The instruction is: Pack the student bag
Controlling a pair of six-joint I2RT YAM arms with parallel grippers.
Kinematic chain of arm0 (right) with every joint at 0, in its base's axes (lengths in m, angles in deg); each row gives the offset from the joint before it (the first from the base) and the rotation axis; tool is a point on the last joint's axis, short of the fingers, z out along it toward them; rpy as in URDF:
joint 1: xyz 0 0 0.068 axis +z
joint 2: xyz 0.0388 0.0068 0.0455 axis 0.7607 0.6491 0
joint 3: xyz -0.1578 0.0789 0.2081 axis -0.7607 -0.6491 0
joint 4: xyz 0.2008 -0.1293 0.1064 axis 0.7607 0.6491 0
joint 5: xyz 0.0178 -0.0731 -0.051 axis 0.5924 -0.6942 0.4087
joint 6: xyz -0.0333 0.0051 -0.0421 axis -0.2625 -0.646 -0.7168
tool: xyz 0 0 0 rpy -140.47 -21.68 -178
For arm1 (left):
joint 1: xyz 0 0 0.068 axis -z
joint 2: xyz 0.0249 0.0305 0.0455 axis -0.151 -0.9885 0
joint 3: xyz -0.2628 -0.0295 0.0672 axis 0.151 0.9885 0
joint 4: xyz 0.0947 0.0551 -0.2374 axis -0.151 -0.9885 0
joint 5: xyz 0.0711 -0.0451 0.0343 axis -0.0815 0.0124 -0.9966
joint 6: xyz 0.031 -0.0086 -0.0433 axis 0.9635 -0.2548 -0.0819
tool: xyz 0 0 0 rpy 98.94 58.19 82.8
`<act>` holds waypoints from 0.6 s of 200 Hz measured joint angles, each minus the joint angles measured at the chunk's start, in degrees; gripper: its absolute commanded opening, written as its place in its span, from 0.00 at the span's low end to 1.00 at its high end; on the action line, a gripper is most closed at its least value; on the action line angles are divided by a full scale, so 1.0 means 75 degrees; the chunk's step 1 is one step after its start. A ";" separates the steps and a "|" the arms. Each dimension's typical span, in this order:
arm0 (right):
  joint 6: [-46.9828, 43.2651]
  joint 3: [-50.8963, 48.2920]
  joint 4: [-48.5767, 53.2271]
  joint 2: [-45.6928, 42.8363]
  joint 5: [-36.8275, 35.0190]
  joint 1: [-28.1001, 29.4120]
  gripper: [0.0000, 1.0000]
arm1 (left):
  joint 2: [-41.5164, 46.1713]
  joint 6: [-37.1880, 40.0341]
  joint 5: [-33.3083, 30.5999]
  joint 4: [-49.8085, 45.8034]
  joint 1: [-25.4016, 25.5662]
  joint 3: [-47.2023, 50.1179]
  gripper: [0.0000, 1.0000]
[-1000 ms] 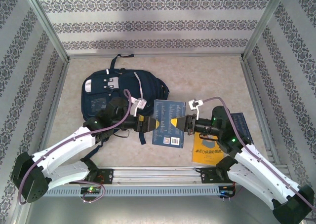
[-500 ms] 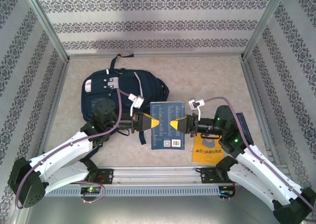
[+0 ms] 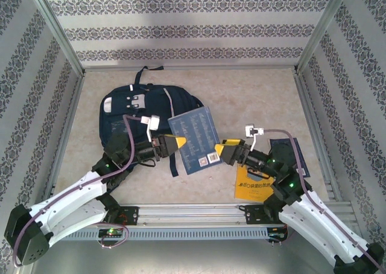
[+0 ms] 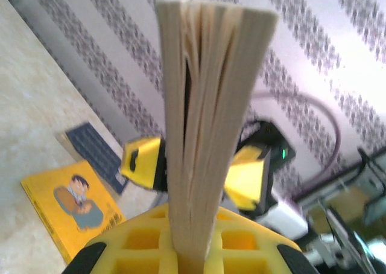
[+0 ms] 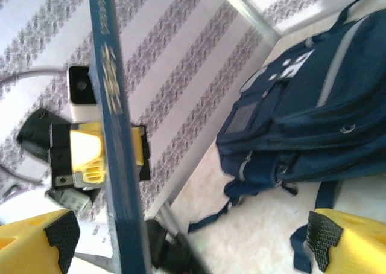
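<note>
White-striped navy student bag (image 3: 123, 118) lies flat; left gripper (image 3: 179, 142) clamps blue book (image 3: 193, 132), right gripper (image 3: 224, 150) gapes.

We see a navy student bag (image 3: 151, 108) with white stripes and grey-white patches. The blue book (image 3: 194, 138) bears pale columns of print. We note a yellow book (image 3: 253, 186) with a cartoon figure — and a dark blue book (image 4: 96, 153). The walls (image 3: 193, 29) wear grey floral stripes on white; the table (image 3: 253, 99) is mottled beige.
</note>
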 measured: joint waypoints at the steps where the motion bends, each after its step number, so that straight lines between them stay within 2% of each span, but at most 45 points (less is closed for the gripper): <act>1: 0.0026 -0.0055 -0.0041 -0.0038 -0.0067 0.0023 0.98 | 0.0020 -0.0038 -0.0082 0.0026 0.0000 0.0026 0.00; 30: 0.0484 -0.0810 -0.0650 -0.0530 -0.1440 0.0833 0.98 | 0.0239 -0.0810 -0.1655 0.0638 0.0099 0.0495 0.00; 54: 0.0624 -0.0836 -0.1116 -0.0481 -0.2113 0.1233 0.98 | 0.0224 -0.1262 -0.2419 0.0781 0.0117 0.0525 0.00; 120: 0.1247 -0.0545 -0.2632 0.1702 -0.2486 0.1635 0.98 | 0.0087 -0.1883 -0.3045 0.1072 0.0224 0.0522 0.00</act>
